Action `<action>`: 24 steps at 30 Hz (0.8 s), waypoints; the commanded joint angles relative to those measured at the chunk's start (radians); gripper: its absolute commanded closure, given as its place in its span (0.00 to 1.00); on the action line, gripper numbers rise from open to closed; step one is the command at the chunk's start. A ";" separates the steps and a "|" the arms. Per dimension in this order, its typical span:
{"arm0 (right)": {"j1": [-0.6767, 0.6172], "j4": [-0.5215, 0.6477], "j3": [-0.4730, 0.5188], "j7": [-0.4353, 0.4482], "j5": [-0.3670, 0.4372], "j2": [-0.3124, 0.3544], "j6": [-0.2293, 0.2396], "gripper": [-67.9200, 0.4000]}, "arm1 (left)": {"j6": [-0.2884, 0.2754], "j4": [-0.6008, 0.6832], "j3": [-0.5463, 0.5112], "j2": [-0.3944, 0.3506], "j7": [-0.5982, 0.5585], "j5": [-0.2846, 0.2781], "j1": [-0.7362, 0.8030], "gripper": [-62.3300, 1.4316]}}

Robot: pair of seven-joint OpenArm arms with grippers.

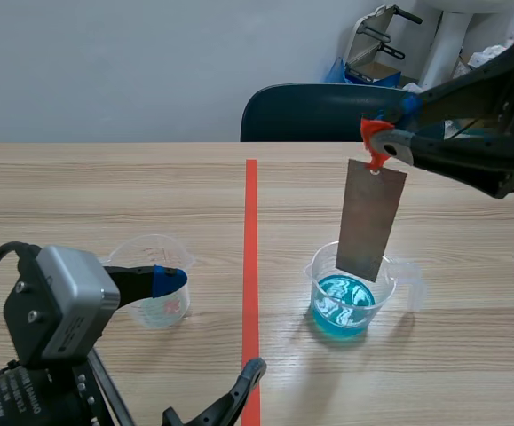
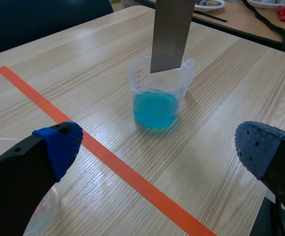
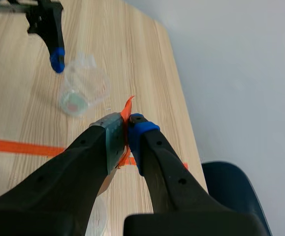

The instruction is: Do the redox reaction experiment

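Our right gripper (image 3: 127, 129) pinches the metal plate (image 1: 370, 217) over the blue-liquid cup (image 1: 320, 271), centre right. The left gripper (image 2: 157, 147) spreads wide. We can't read the cup's red markings (image 2: 140, 78).

The wooden desk (image 1: 79, 195) holds a clear cup (image 1: 163, 311) and, well apart, a cup of blue liquid (image 1: 341, 311) (both upright).

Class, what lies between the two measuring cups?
Only bare table crossed by the tape line lies between the empty measuring cup and the cup of blue liquid, in the scene view.
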 commanded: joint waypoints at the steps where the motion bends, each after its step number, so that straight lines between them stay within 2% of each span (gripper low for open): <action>1: 0.014 -0.014 0.017 0.034 -0.003 -0.019 0.002 0.98 | -0.006 0.018 0.001 0.008 -0.017 -0.002 0.000 0.00; 8: 0.014 -0.116 0.016 0.126 -0.103 -0.104 0.005 0.98 | -0.006 0.018 0.001 0.008 -0.018 -0.002 0.000 0.00; 15: 0.015 -0.233 0.016 0.258 -0.253 -0.204 0.009 0.98 | -0.006 0.018 0.001 0.008 -0.018 -0.002 0.000 0.00; 24: 0.042 -0.381 0.016 0.427 -0.441 -0.293 0.008 0.98 | -0.006 0.018 0.001 0.008 -0.018 -0.002 0.000 0.00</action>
